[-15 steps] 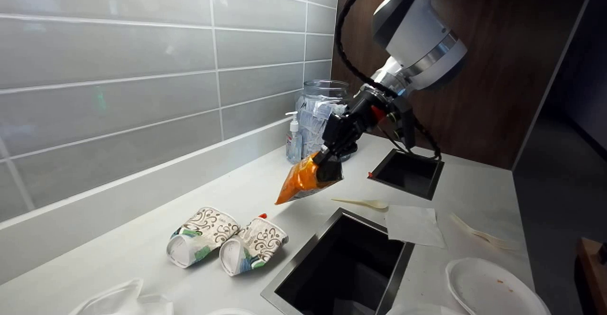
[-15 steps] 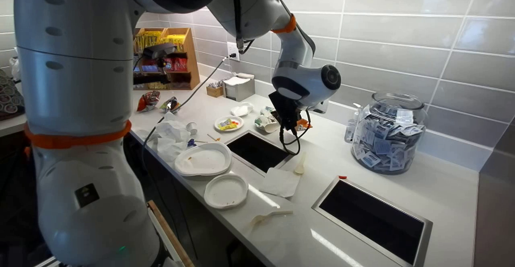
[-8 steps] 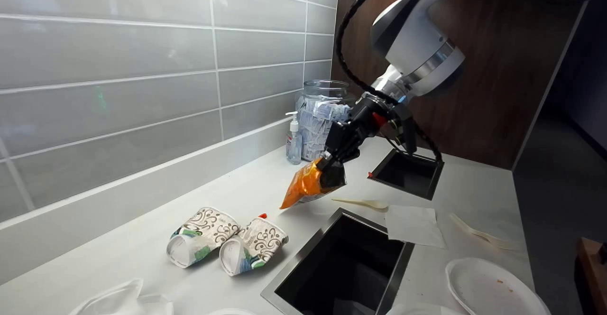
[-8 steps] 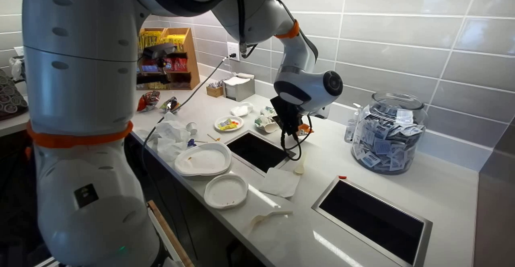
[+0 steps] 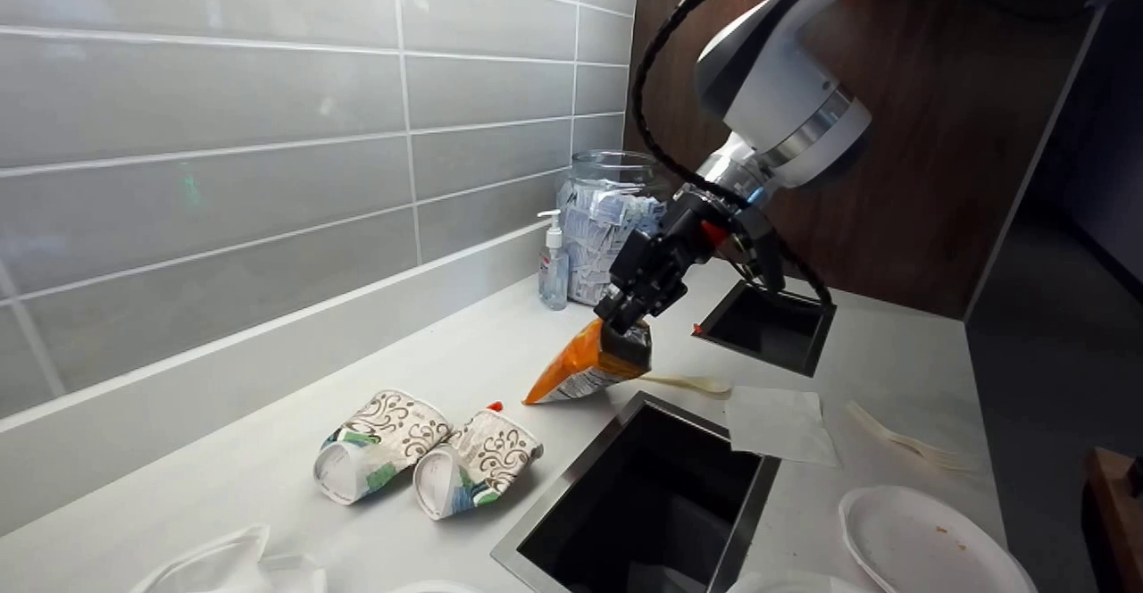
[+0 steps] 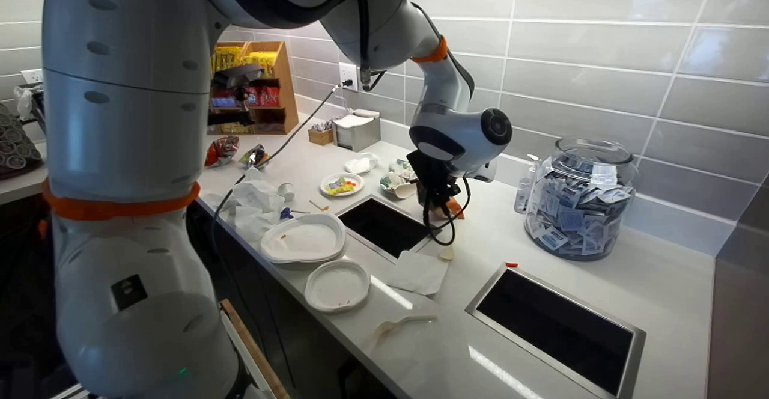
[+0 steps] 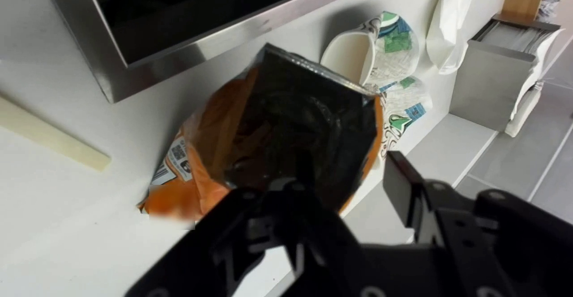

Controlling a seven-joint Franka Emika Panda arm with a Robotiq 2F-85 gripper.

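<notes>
My gripper (image 5: 616,312) is tilted down over the counter, just above an orange and black snack bag (image 5: 580,365). In the wrist view the gripper (image 7: 349,165) has its jaws parted, with bare space in front of the right finger (image 7: 400,185). The bag (image 7: 313,109) lies beyond and beside the left finger, its dark mouth facing the camera; whether it touches that finger I cannot tell. Its lower tip seems to meet the counter. Two crumpled paper cups (image 5: 384,446) lie near the bag. In an exterior view the arm partly hides the bag (image 6: 455,208).
A square bin opening with a metal rim (image 5: 571,477) is beside the bag. Another opening (image 6: 629,357) sits farther along. A glass jar of packets (image 6: 580,207) and a pump bottle (image 5: 554,271) stand by the tiled wall. A napkin (image 5: 777,423), fork (image 5: 920,446) and plates (image 6: 336,285) lie about.
The jaws have opened and let the bag go. It has dropped to the counter, below the fingertips, covering part of the pale utensil. The arm has shifted slightly lower.
</notes>
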